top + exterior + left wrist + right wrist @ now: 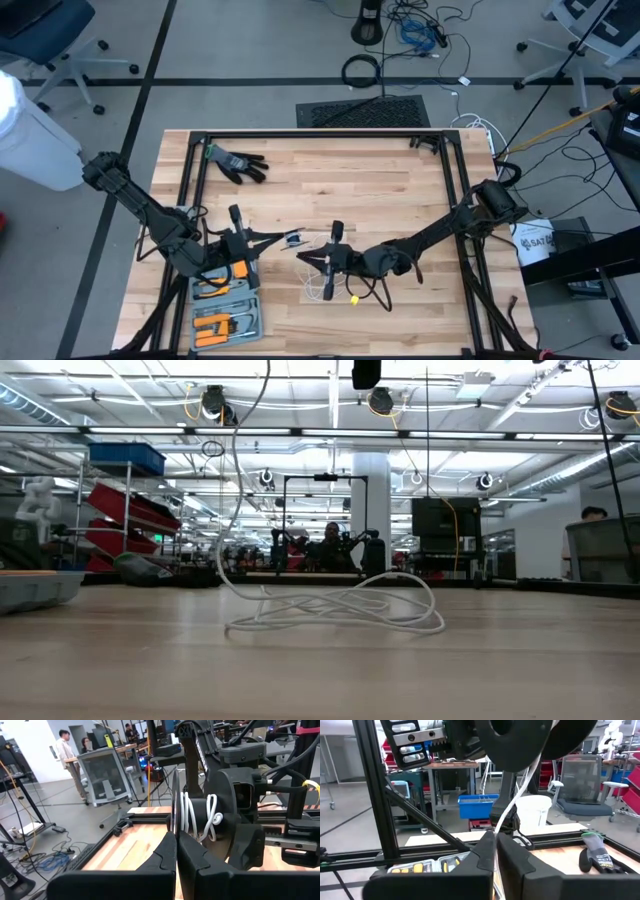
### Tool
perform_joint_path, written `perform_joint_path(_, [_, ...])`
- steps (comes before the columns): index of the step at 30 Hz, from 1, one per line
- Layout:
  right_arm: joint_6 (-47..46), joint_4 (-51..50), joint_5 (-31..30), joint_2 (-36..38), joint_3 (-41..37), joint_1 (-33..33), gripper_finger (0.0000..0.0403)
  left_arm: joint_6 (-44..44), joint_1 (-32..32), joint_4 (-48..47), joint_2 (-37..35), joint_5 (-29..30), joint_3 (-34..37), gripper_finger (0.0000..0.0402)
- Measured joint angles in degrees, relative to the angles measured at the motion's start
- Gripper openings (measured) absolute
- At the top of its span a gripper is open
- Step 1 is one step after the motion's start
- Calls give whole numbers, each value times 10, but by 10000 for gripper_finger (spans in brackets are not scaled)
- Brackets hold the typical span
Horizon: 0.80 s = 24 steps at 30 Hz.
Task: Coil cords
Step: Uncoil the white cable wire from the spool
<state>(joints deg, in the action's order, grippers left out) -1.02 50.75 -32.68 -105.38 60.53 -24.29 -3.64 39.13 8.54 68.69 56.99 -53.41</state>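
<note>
A thin white cord lies in loose loops on the wooden table (322, 285), and the low view (340, 610) shows one strand rising out of the picture's top. Part of the cord is wound on the hub of a black spool (192, 815), which also shows at the top of the right wrist view (520, 740). My left gripper (283, 238) is shut on the spool above the table's middle. My right gripper (303, 257) is shut on the cord just beside and below the spool. My left gripper pinches the rim of the spool's thin flange (175, 822) between its two shut fingers. The flange stands on edge and rises from between the fingertips. The spool is lifted clear of the table. My right gripper pinches a single strand of the cord (497, 822) between its shut fingertips. The strand runs up from the fingers to the spool above, and the rest trails down to the loops on the table.
A black glove (238, 163) lies at the far left of the table and shows in the right wrist view (600, 857). A tray of orange-handled tools (225, 310) sits at the near left. A black frame rail (320, 135) borders the table. People stand far off in the room.
</note>
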Motion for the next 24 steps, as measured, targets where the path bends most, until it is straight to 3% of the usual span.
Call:
perform_joint_path(6, [4, -34, 10, 0, 0, -12, 25, -1, 0, 0, 0, -2, 0, 0])
perform_joint_path(12, [31, -2, -17, 0, 0, -14, 87, 3, 0, 0, 0, -14, 0, 0])
perform_joint_path(16, [28, 4, 16, 0, 0, -9, 109, 17, 1, 0, 0, -14, 0, 0])
perform_joint_path(20, [18, 5, 15, 0, 0, -4, 85, 18, 2, 0, 0, -14, 0, 0])
perform_joint_path(24, [17, 4, 11, 0, 0, -6, 19, 18, 2, 0, 0, -14, 0, 0])
